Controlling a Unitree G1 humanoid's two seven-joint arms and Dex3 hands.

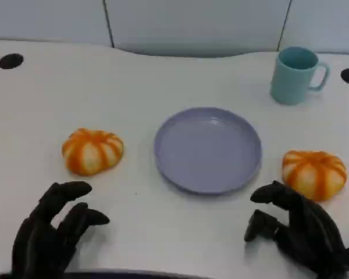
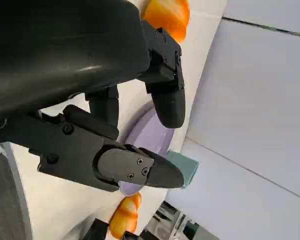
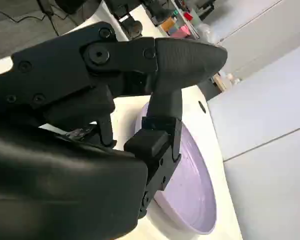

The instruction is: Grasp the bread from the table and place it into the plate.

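Note:
Two orange-and-cream striped bread rolls lie on the white table, one (image 1: 92, 150) left of the lavender plate (image 1: 207, 149) and one (image 1: 314, 173) to its right. The plate holds nothing. My left hand (image 1: 51, 232) hovers near the front edge, below the left roll, fingers apart and holding nothing. My right hand (image 1: 299, 229) sits just in front of the right roll, fingers spread, not touching it. In the left wrist view my own hand (image 2: 115, 125) fronts a roll (image 2: 166, 16), the plate (image 2: 145, 131) and the other roll (image 2: 125, 215). The right wrist view shows the plate (image 3: 190, 185) past my hand (image 3: 140, 100).
A teal mug (image 1: 297, 74) stands at the back right, behind the plate. Two dark cable holes (image 1: 10, 60) mark the table's far corners. A pale partition wall (image 1: 192, 23) runs behind the table.

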